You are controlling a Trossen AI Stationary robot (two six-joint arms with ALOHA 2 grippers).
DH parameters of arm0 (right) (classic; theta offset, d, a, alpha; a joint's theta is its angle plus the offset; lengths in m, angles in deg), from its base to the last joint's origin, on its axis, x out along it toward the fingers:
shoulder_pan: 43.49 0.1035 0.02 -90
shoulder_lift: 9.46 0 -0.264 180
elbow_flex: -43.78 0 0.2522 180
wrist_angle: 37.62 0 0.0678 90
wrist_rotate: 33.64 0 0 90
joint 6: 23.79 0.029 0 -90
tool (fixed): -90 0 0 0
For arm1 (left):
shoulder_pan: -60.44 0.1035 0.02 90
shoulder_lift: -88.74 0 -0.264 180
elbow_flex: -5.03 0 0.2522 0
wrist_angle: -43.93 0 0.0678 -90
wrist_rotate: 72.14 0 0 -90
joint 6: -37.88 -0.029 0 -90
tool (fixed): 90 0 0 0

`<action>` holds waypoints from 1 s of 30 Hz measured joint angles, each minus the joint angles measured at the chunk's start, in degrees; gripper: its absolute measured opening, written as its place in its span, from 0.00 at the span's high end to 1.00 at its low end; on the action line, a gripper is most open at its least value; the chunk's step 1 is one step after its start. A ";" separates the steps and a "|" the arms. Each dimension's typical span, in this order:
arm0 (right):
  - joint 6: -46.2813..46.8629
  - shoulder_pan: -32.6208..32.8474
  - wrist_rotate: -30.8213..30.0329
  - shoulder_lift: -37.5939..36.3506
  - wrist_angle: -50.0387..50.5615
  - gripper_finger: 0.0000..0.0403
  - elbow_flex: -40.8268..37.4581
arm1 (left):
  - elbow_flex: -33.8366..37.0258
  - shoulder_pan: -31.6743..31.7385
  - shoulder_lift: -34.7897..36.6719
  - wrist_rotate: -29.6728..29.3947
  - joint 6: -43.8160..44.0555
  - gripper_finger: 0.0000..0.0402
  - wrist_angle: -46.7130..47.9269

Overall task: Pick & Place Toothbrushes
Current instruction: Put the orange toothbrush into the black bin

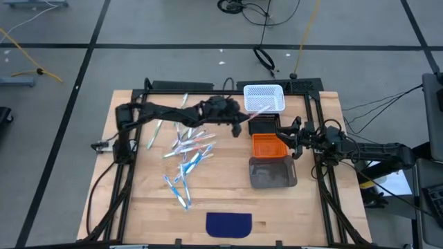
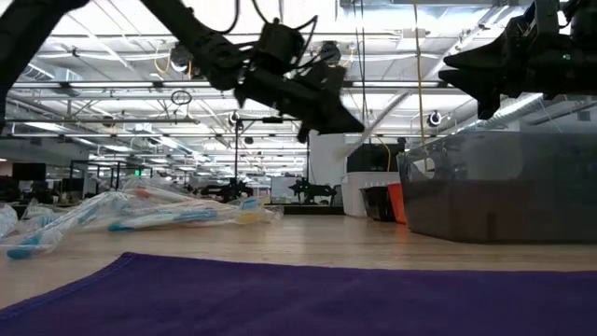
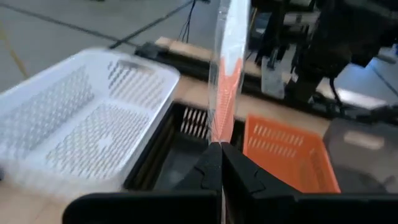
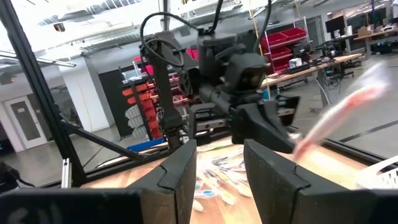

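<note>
the high view is looking straight down from well above the white basket [image 1: 264, 98], taking in the whole table [image 1: 138, 207]. the low view is sitting at tabletop level, far from that basket, facing across the purple mat [image 2: 280, 299] into the room. the left wrist view is hanging close over the basket. the right wrist view is facing the left arm [image 4: 230, 74], sharing it with the high view.

My left hand [image 1: 239, 129] hangs above the black bin [image 1: 261, 126], white basket [image 1: 264, 98] beside, my right hand [image 1: 294, 138] crowding the orange bin [image 1: 268, 146].
</note>
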 joint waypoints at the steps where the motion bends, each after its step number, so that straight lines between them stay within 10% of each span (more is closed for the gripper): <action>1: 0.00 0.00 0.00 0.00 -0.02 0.69 0.00 | -1.67 -0.18 -0.98 -0.01 0.02 1.00 0.52; 30: -1.36 0.00 -0.07 0.37 -0.87 0.69 0.00 | -11.80 -1.90 -13.28 -11.66 11.64 1.00 -5.61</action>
